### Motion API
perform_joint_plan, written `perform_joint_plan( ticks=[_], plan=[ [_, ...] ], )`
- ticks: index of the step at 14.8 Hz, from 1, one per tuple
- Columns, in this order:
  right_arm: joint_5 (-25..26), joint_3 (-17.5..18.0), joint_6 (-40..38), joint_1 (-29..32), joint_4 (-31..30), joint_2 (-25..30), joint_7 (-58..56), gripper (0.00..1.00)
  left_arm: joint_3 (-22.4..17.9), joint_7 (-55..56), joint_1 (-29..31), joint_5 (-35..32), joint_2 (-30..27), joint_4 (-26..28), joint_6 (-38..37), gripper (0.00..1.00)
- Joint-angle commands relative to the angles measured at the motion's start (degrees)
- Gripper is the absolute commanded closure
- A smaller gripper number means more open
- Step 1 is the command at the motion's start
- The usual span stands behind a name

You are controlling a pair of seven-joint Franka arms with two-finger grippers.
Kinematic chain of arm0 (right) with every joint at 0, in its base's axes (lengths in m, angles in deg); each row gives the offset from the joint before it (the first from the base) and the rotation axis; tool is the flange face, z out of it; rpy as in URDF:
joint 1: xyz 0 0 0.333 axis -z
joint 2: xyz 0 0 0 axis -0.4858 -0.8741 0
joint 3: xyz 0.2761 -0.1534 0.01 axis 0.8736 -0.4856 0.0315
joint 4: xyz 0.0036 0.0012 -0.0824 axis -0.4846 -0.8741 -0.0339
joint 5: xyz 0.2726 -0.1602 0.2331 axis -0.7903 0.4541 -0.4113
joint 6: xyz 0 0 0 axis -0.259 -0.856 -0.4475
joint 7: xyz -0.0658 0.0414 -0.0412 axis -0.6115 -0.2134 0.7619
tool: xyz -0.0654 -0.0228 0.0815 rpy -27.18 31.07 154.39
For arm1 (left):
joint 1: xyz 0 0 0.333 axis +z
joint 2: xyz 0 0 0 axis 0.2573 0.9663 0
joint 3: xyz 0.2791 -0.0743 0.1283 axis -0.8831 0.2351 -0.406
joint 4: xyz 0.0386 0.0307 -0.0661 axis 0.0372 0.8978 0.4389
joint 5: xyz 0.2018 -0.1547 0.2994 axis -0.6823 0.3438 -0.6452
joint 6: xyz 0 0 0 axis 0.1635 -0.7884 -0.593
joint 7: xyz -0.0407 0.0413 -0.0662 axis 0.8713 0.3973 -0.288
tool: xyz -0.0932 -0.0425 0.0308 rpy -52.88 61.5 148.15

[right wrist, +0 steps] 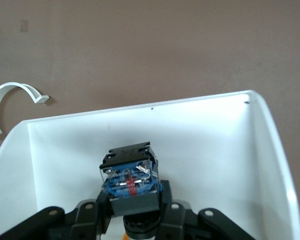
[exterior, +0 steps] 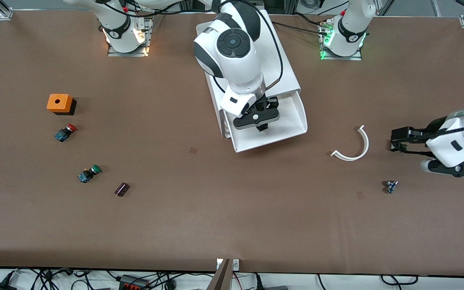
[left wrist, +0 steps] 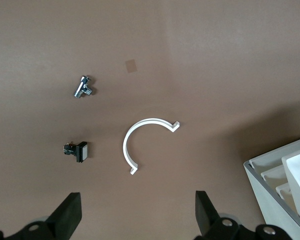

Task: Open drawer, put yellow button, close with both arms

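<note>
Lower right of the front frame: a small metal fitting (exterior: 391, 186) lies alone on the worktop (exterior: 232, 217). Lower left: a dark cylinder (exterior: 121, 189), then the green-capped button (exterior: 89, 173); higher up, the red-capped button (exterior: 65, 132) and an orange box (exterior: 59, 103).

Right edge, mid-height: the left end effector (exterior: 397, 140) hangs over bare worktop just beside a white curved clip (exterior: 353, 146). The left wrist view shows its fingers (left wrist: 68, 215) spread wide with nothing between them, the clip (left wrist: 145, 142) and the fitting (left wrist: 83, 86) below, plus a small black-and-white switch (left wrist: 76, 151) that the front view shows only in part.

Centre, upper half: the drawer (exterior: 292, 129) is pulled out of the white cabinet (exterior: 284, 76). The right end effector (exterior: 262, 127) is over its tray. From the front the load is hidden. The right wrist view shows it: the right end effector (right wrist: 132, 212) is clamped on the yellow button (right wrist: 129, 175), dark-and-blue body outward, a sliver of orange cap at the frame's bottom edge, held above the drawer floor (right wrist: 210, 145).
</note>
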Motion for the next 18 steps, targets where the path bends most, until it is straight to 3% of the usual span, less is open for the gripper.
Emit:
perform_joint_plan(
  ticks=[1,8,9,10,14,15,16,18],
  plan=[
    [-0.1,-0.3,-1.8,-1.1,0.7,-0.5,1.7,1.0,0.6,0.6,-0.1,-1.1,-0.6,0.1,-0.5,0.0],
    [1.2,-0.2,-3.2,-1.9,0.0,-1.1,1.7,1.0,0.7,0.5,0.0,-1.1,-0.6,0.1,-0.5,0.0],
    [1.2,-0.2,-3.1,-2.1,0.0,-1.4,1.7,0.9,0.7,0.4,0.1,-1.0,-0.6,0.1,-0.5,0.0],
    [1.2,-0.2,-2.9,-2.1,0.0,-1.5,1.8,0.58,0.6,0.4,0.2,-1.0,-0.6,0.1,-0.5,0.0],
    [1.2,-0.4,-2.5,-2.3,0.0,-1.5,1.8,0.33,0.6,0.4,0.8,-0.1,-0.6,0.1,-0.5,0.0],
    [1.2,-0.7,-2.4,-2.4,0.1,-1.5,1.8,0.07,0.6,0.4,0.9,0.1,-0.6,0.1,-0.5,0.0],
    [1.5,-0.8,-2.4,-2.4,0.4,-1.4,1.8,0.0,0.6,0.4,0.9,0.1,-0.6,0.1,-0.5,0.0],
    [1.5,-0.9,-2.8,-2.0,0.5,-1.1,1.8,0.0,0.6,0.5,0.9,0.1,-0.7,0.2,-0.5,0.0]
  ],
)
